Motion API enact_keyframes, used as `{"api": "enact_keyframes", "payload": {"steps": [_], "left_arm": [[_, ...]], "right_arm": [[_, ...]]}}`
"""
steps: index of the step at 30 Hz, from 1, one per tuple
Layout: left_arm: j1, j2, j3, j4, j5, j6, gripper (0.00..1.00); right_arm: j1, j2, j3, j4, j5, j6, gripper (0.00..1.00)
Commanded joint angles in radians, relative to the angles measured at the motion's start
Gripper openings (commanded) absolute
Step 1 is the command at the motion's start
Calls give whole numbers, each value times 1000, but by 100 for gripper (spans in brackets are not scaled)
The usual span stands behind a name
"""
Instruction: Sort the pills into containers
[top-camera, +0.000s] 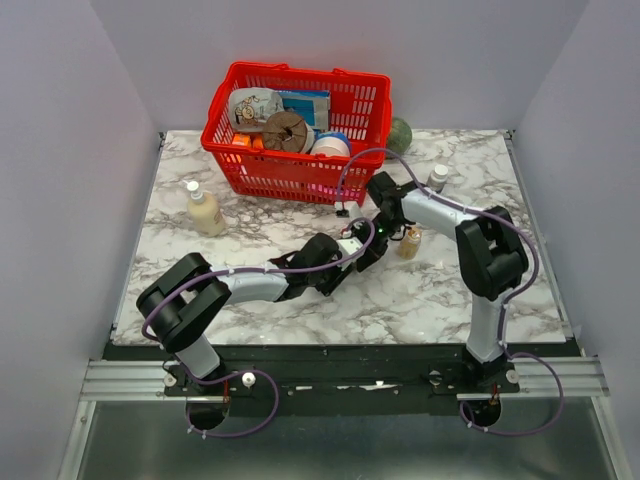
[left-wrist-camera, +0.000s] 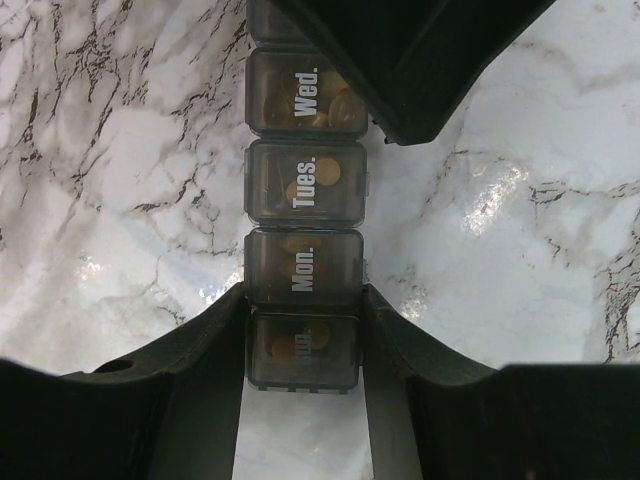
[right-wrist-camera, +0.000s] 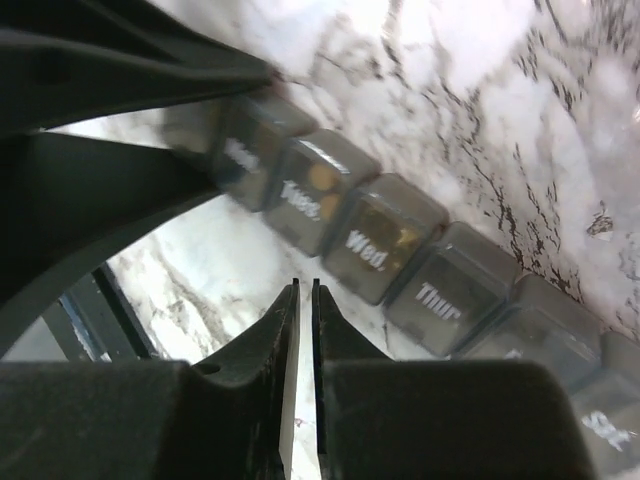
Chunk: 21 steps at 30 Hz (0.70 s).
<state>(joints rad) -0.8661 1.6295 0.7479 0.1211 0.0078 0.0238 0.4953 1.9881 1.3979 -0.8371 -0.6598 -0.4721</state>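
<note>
The containers (left-wrist-camera: 305, 195) are one dark grey strip of lidded day compartments lying on the marble; the lids in view are down. Round yellow-brown pills (left-wrist-camera: 327, 170) show through the Sun, Tues and Wed lids. My left gripper (left-wrist-camera: 304, 300) is shut on the strip's Sun end, one finger on each long side. In the right wrist view the containers (right-wrist-camera: 385, 245) run diagonally, and pills (right-wrist-camera: 320, 176) show under the Tues lid. My right gripper (right-wrist-camera: 305, 285) hovers just beside the Wed compartment, jaws nearly touching with nothing between them. From above, both grippers (top-camera: 352, 250) (top-camera: 385, 232) meet mid-table and hide the strip.
A red mesh basket (top-camera: 300, 130) full of items stands at the back. A cream bottle (top-camera: 205, 210) is at the left, a small amber bottle (top-camera: 409, 242) just right of the grippers, a white-capped bottle (top-camera: 437, 178) behind it, and a green ball (top-camera: 400, 133) by the basket.
</note>
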Motion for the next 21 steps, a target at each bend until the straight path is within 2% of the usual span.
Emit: {"api": "enact_keyframes", "payload": {"steps": [1, 5, 6, 9, 10, 11, 12, 17, 21], "left_arm": [[2, 0, 7, -46, 0, -5, 42], [6, -37, -7, -44, -23, -18, 54], [6, -49, -10, -40, -34, -19, 61], [12, -106, -22, -38, -42, -19, 71], [13, -140, -22, -40, -43, -48, 78], [16, -155, -28, -41, -43, -51, 93], [18, -172, -30, -44, -42, -51, 99], [21, -324, -51, -80, -11, -70, 99], [24, -503, -76, -126, -11, -84, 99]], "right_arm": [[-1, -130, 9, -39, -96, -100, 22], [-3, -181, -26, -57, -80, -148, 29], [-3, -190, -48, -57, -77, -152, 32], [-4, -245, -80, -59, -57, -171, 37], [-6, -264, -105, -59, -46, -175, 38], [-9, -284, -115, -53, -38, -181, 40], [-12, -328, -126, -50, -31, -183, 42], [-64, -462, -157, -42, 18, -183, 52], [-121, -587, -149, -39, 58, -181, 65]]}}
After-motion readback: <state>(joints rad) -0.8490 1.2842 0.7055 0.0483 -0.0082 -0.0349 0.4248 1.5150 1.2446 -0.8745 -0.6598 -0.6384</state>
